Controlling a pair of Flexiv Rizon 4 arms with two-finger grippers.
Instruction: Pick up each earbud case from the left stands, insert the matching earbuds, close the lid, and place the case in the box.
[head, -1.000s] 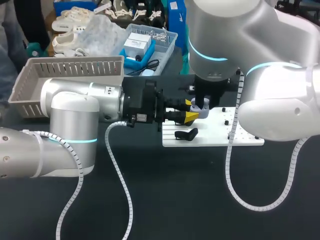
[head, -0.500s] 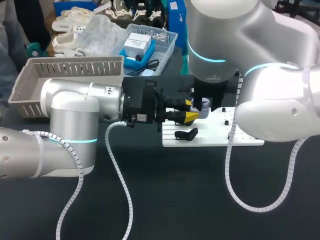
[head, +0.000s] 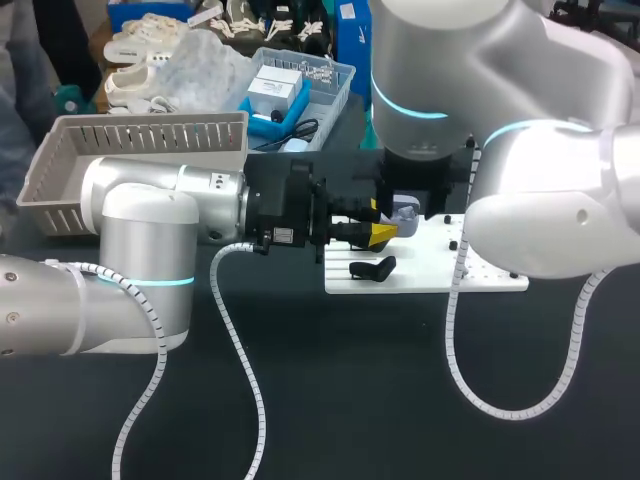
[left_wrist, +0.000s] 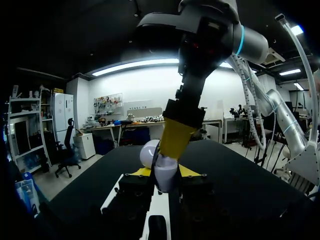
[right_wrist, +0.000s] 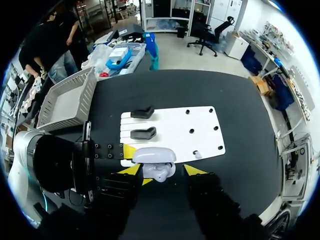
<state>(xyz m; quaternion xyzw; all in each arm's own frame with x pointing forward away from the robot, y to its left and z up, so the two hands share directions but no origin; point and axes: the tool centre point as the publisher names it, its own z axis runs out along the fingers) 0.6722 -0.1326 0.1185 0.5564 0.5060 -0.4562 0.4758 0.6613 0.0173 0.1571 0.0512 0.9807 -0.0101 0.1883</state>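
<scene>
While the left gripper (head: 378, 222) clamps a pale lavender plastic earbud case (head: 403, 211) between its yellow tips, lid raised, the right gripper (right_wrist: 162, 171) hangs directly above it, its fingers spread to either side and one tip close to the lid. Case and both grippers sit over one edge of a white flat board with holes (head: 440, 272), on which two black moulded stands (right_wrist: 143, 133) rest side by side. Behind the left arm, a grey slatted plastic basket (head: 150, 135) stands well apart from the board.
</scene>
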